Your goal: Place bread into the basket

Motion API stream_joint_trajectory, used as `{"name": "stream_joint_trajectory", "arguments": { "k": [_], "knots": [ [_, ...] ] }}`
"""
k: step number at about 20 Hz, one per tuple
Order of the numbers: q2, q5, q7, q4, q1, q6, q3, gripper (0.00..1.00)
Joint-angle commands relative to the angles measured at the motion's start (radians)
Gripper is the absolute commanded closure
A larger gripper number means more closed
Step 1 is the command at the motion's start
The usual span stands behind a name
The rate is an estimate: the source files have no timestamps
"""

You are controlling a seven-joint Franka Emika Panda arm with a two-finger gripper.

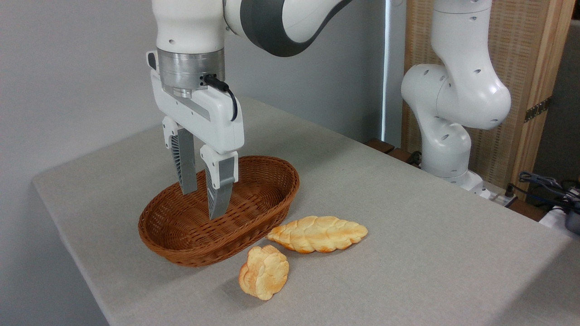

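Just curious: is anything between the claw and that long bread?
Only the near rim of the basket in the camera view. The gripper hangs open over it; the bread lies just outside on the table.

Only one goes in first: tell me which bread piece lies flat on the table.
The long braided loaf lies flat, just right of the basket. The round bun, nearer the camera, stands tilted on its edge.

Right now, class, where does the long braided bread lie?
The bread lies flat on the table, just right of the basket, with the round bun in front of it.
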Motion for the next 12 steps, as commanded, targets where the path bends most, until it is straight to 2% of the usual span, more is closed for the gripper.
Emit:
{"name": "stream_joint_trajectory", "arguments": {
  "k": [1,12],
  "knots": [
    [-0.001,0.004,-0.014,0.011,-0.003,0.005,0.003,0.00],
    [-0.004,0.004,-0.004,0.011,-0.003,-0.007,0.004,0.00]
  ]
}}
